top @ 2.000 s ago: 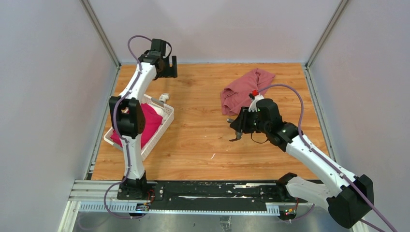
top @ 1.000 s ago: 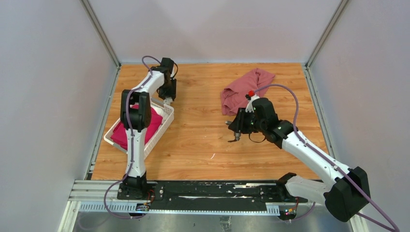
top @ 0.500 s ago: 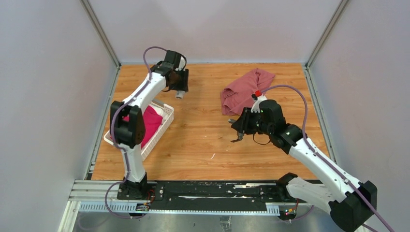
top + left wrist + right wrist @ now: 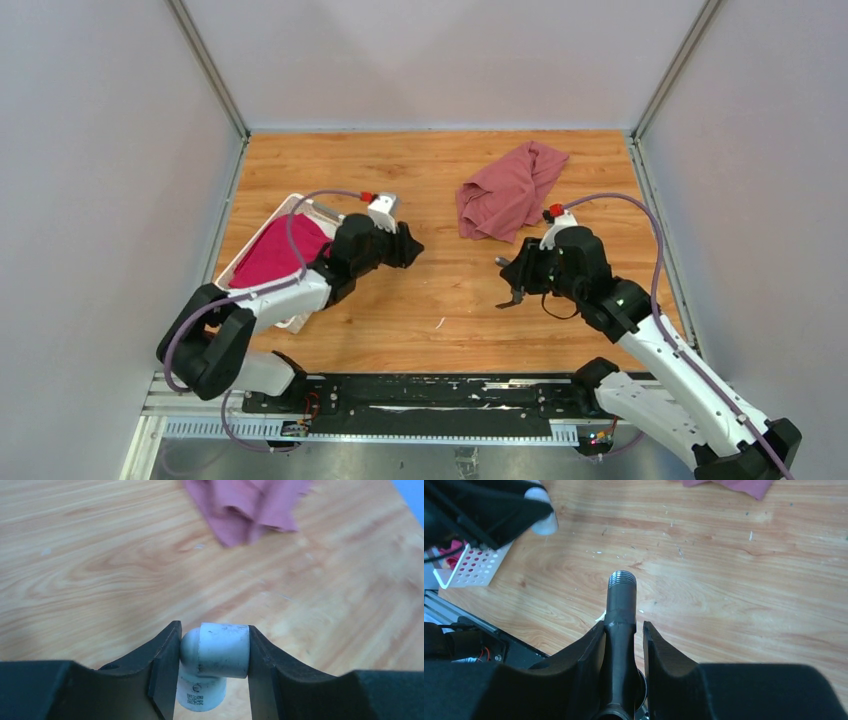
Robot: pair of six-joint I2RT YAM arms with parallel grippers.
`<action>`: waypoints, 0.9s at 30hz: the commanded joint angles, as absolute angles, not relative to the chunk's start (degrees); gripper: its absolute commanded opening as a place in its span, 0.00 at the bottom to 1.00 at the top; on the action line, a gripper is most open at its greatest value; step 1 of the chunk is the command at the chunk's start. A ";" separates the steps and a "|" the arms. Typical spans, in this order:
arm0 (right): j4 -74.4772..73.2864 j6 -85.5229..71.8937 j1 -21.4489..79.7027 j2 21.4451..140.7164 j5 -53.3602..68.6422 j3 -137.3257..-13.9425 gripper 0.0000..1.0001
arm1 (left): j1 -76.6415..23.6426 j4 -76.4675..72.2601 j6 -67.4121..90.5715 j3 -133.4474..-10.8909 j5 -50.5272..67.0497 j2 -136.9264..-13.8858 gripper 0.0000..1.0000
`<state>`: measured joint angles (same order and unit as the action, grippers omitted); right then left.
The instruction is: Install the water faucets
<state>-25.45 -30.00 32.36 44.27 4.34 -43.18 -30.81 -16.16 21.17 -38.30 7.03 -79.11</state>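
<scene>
Two parts hang above the surface (image 4: 440,310), well apart: the left claw (image 4: 212,630) is clamped on the white fitting (image 4: 216,652), and the right claw (image 4: 623,626) is closed round the shank of the dark grey tap (image 4: 621,597). The tap's long axis runs straight out from its claw, threaded end foremost. The fitting lies ahead and left of that line, so the thread is not yet aimed at it. The fitting's socket seems to face outward past the fingertips, though the wrist view leaves this uncertain.
</scene>
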 commanded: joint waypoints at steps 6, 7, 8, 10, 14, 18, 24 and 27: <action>-29.78 -31.58 31.73 37.67 0.71 -39.69 0.00 | -43.42 -86.25 16.17 -14.11 4.39 -86.28 0.14; -30.08 -31.74 31.73 37.34 0.58 -39.41 0.00 | -43.96 -89.41 17.12 -13.26 4.71 -89.70 0.14; -30.41 -32.00 31.71 36.79 0.53 -38.90 0.00 | -44.59 -89.42 17.82 -13.84 5.02 -91.73 0.14; -31.03 -32.69 31.73 35.87 0.70 -38.26 0.00 | -47.30 -89.65 15.90 -14.58 4.71 -95.09 0.13; -31.92 -33.95 31.68 34.40 0.99 -37.22 0.00 | -54.16 -89.62 7.91 -16.74 1.62 -98.29 0.13; -32.88 -34.60 31.76 33.13 0.56 -36.91 0.00 | -55.96 -89.62 6.26 -18.36 3.87 -101.19 0.13; -33.49 -35.09 31.73 32.69 0.18 -36.57 0.00 | -56.34 -89.65 3.54 -20.41 7.26 -108.10 0.13; -33.52 -35.22 31.68 32.70 0.19 -36.48 0.00 | -56.36 -89.73 3.43 -20.78 7.66 -110.41 0.13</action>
